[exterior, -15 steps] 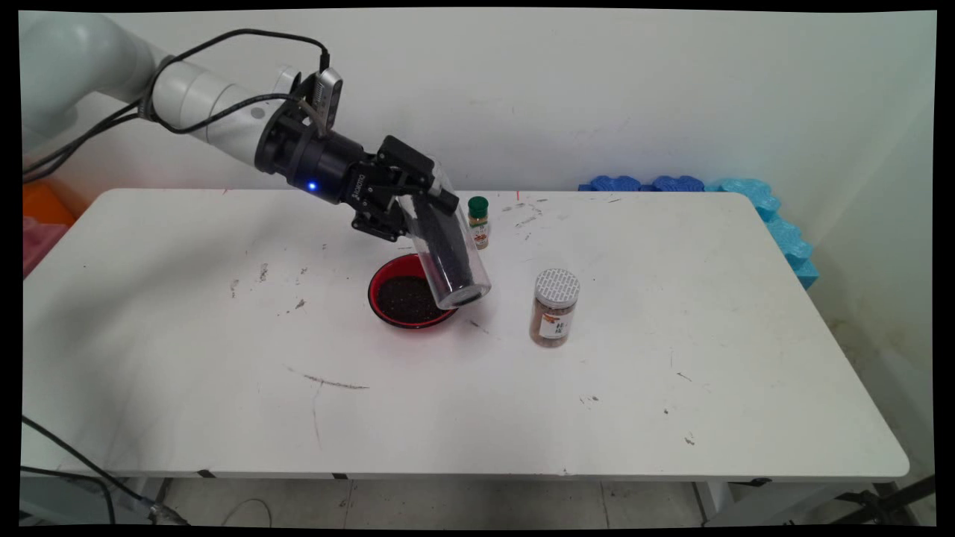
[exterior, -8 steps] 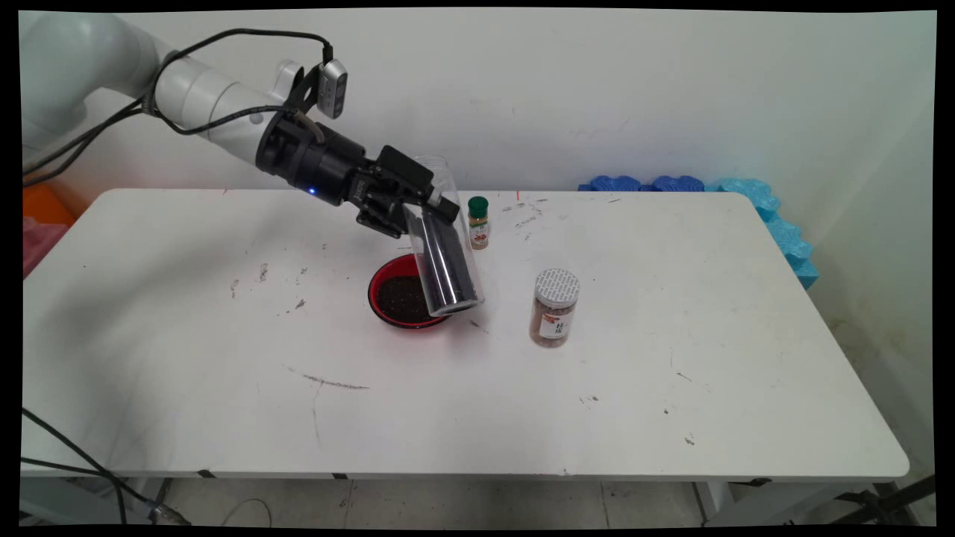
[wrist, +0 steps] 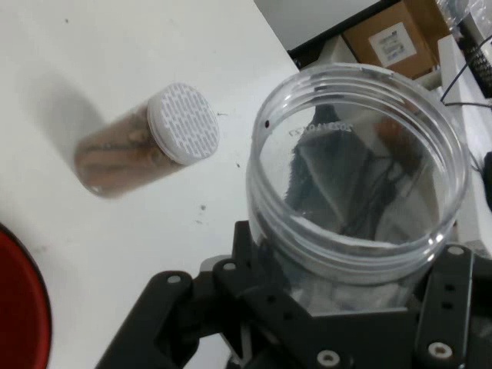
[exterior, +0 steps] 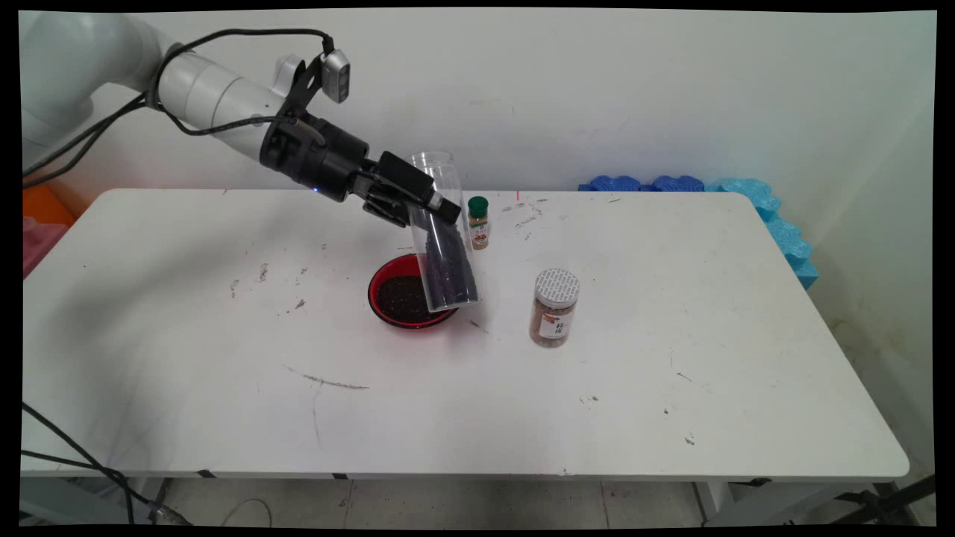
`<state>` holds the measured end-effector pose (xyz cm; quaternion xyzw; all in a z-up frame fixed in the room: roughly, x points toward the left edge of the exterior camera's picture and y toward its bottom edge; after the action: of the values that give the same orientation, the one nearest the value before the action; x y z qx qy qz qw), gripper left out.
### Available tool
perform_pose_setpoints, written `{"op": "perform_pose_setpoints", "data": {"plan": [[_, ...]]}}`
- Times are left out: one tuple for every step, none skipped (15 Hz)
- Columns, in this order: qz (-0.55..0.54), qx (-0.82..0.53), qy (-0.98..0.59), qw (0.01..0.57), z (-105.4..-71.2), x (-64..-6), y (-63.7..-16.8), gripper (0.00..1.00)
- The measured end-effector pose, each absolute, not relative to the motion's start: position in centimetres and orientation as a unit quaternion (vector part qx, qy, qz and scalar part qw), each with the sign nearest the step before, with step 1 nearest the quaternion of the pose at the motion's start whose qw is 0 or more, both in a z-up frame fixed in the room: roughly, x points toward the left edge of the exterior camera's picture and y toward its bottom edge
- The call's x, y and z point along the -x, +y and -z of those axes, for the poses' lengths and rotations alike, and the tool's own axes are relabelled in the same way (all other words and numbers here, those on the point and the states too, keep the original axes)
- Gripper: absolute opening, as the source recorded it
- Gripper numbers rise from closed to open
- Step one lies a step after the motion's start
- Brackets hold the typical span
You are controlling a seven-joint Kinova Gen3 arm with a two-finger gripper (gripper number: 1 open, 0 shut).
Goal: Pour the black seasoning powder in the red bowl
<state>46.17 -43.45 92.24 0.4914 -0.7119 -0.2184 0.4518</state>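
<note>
My gripper (exterior: 425, 203) is shut on a tall clear plastic jar (exterior: 444, 235) partly filled with dark grains, held nearly upright and slightly tilted above the right rim of a red bowl (exterior: 380, 277). The bowl holds dark grains. In the hand view the jar's open mouth (wrist: 357, 173) fills the right half, clamped between the black fingers (wrist: 450, 296). A brown spice jar with a white lid (exterior: 555, 307) (wrist: 146, 142) stands to the right of the bowl. A small bottle with a green cap (exterior: 478, 221) stands just behind the held jar.
Blue foam pieces (exterior: 753, 205) lie along the table's (exterior: 224, 373) far right edge. Orange and pink things (exterior: 41, 216) sit off the table's left end. Dark smudges mark the table's top.
The held jar has swung from a steep pouring tilt back towards upright, its open mouth rising, and the wrist has turned. The bowl and the other jars have stayed put.
</note>
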Motion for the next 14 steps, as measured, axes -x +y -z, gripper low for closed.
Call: {"op": "perform_pose_setpoints", "data": {"plan": [[0.209, -0.481, -0.72, 0.455, -92.3, -46.2, -43.5, 0.0], [0.199, -0.469, -0.729, 0.458, -92.3, -46.1, -43.6, 0.0], [0.191, -0.459, -0.736, 0.46, -92.4, -46.1, -43.6, 0.0], [0.18, -0.446, -0.745, 0.462, -92.5, -46.1, -43.6, 0.0], [0.171, -0.434, -0.753, 0.464, -92.5, -46.1, -43.6, 0.0], [0.161, -0.423, -0.762, 0.464, -92.6, -46.1, -43.5, 0.0], [0.147, -0.408, -0.772, 0.464, -92.7, -46.1, -43.5, 0.0], [0.134, -0.393, -0.782, 0.465, -92.8, -46.1, -43.5, 0.0], [0.123, -0.38, -0.79, 0.465, -92.9, -46.1, -43.4, 0.0], [0.112, -0.363, -0.8, 0.465, -93.0, -46.1, -43.3, 0.0], [0.101, -0.347, -0.808, 0.465, -93.2, -46.1, -43.2, 0.0], [0.092, -0.334, -0.815, 0.465, -93.3, -46.1, -43.1, 0.0], [0.084, -0.323, -0.821, 0.464, -93.5, -46.1, -43.0, 0.0], [0.076, -0.314, -0.825, 0.464, -93.7, -46.1, -42.9, 0.0]]}}
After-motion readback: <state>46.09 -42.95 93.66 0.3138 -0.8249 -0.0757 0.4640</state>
